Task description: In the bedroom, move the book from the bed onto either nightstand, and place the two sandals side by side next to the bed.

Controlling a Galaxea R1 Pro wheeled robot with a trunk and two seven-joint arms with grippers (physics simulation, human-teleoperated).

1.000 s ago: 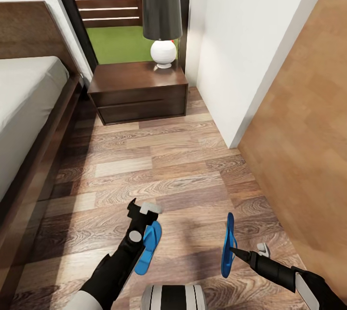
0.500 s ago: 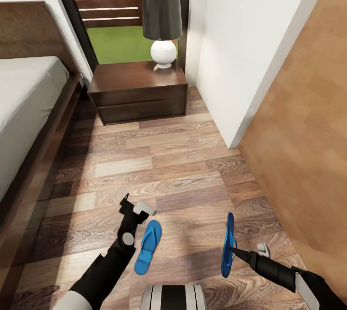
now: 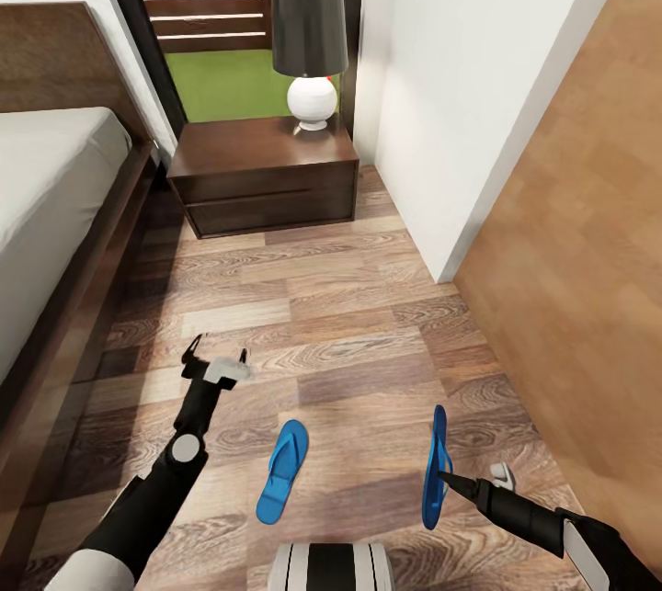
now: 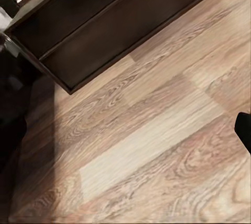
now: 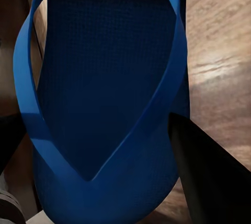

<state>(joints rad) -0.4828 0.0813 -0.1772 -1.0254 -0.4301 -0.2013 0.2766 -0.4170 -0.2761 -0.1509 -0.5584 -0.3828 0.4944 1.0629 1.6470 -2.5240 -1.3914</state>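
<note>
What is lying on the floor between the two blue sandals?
Nothing. In the head view, only bare wood-plank floor separates the flat sandal from the sandal held on edge by the right gripper.

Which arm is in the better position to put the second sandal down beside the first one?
Right. The right gripper holds the sandal on edge, just beside the flat sandal on the floor. The left gripper is open, away from both.

Open plank floor [image 3: 322, 315] between bed [image 3: 55, 232] on the left and white wall [image 3: 460, 95] on the right; nightstand [image 3: 267, 173] with lamp [image 3: 310, 39] blocks the far end.
</note>
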